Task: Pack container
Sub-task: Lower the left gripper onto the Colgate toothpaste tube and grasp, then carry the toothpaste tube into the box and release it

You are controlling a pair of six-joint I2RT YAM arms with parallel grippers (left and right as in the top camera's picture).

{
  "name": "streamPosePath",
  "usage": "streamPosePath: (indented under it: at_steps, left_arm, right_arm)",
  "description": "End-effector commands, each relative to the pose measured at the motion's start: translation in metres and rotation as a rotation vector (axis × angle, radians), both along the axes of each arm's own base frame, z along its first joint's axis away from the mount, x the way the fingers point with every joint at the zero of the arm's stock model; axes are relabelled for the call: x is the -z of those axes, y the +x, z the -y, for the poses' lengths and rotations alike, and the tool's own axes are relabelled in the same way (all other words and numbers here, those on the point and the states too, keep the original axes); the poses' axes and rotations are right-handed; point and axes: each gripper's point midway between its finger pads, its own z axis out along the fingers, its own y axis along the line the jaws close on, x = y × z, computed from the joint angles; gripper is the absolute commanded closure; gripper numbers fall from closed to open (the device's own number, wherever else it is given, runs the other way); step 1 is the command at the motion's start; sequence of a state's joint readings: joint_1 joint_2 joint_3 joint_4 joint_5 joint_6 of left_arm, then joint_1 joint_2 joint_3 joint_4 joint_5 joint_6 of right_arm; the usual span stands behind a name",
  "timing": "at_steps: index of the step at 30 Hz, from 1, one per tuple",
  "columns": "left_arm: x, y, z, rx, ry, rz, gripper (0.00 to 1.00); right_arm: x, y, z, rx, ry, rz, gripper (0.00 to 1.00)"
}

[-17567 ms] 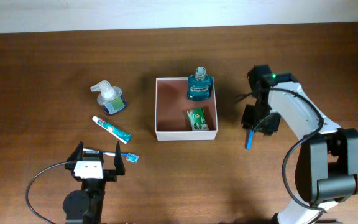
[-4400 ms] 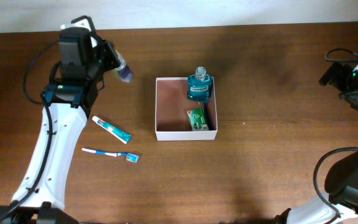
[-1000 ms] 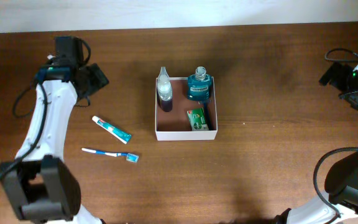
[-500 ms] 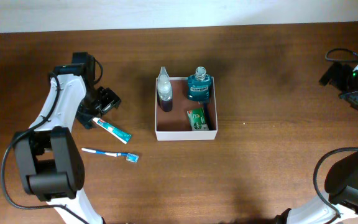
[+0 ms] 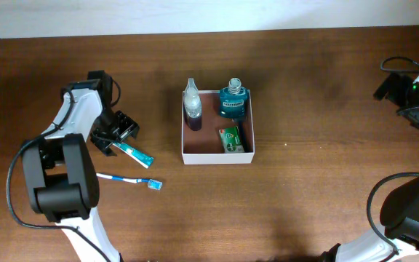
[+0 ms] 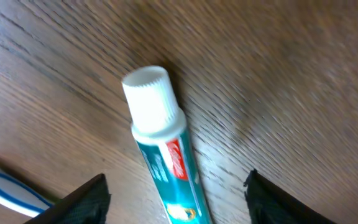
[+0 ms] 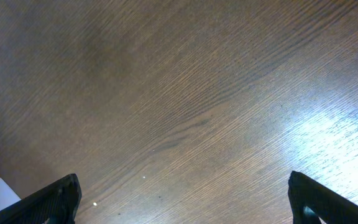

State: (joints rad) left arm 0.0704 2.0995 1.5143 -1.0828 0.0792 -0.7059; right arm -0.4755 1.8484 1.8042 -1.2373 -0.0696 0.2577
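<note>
Between the spread fingertips of the left hand [image 6: 176, 202] a toothpaste tube [image 6: 166, 158] is seen lying flat on the counter [image 6: 291, 74], its white cap [image 6: 148, 93] pointed toward 11 o'clock in the wrist view. The jaws are held wide on either side of the tube and nothing is gripped. At 8 o'clock of the tube, the tip of a blue-and-white toothbrush [image 6: 5, 186] is caught at the frame's edge.

The tube is judged light, soft in the body and glossy, so some slipping is to be expected. A hold across the body just below the stiffer shoulder is favoured.

Farther out, at 3 o'clock from that hand in the overhead view, the container [image 5: 182, 138] is found near the middle of the counter, well apart from the hand. A clear pump bottle [image 5: 192, 103] is stood in its 11 o'clock corner, a blue mouthwash bottle [image 5: 232, 100] in its 1 o'clock corner, and a green box [image 5: 229, 138] is laid toward 4 o'clock; the 7 o'clock part is bare.

The container is judged light, with thin walls that would flex and a base easily shoved across the smooth wood. If it must be held, a wall is best pinched close to a corner; otherwise items are best lowered in from above, clear of the walls.

Farthest, at the counter's 3 o'clock edge, the right hand [image 7: 188, 199] is held wide open over bare wood, with nothing between its jaws.
</note>
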Motion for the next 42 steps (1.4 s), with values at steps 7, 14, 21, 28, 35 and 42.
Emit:
streamPosePath:
  at_steps: [7, 14, 21, 28, 35, 42]
  left_arm:
    - [0.023, 0.000, -0.002, -0.019, -0.004, -0.028, 0.61]
    - [0.022, 0.000, -0.002, -0.018, -0.005, -0.028, 0.81]
    - [-0.009, 0.036, 0.016, 0.204, -0.131, 0.111, 0.83]
    - [-0.116, 0.102, 0.054, 0.535, -0.292, 0.450, 0.83]
    - [-0.196, 0.113, 0.106, 0.903, -0.278, 0.658, 0.85]
    - [-0.224, 0.098, 0.190, 1.250, -0.304, 0.773, 0.85]
  right_arm:
    - [-0.013, 0.000, 0.002, 0.000, -0.019, 0.031, 0.01]
    - [-0.013, 0.000, 0.002, 0.000, -0.019, 0.031, 0.01]
    - [-0.013, 0.000, 0.002, 0.000, -0.019, 0.031, 0.01]
    - [-0.013, 0.000, 0.002, 0.000, -0.019, 0.031, 0.01]
    - [-0.013, 0.000, 0.002, 0.000, -0.019, 0.031, 0.01]
    - [-0.013, 0.000, 0.002, 0.000, -0.019, 0.031, 0.01]
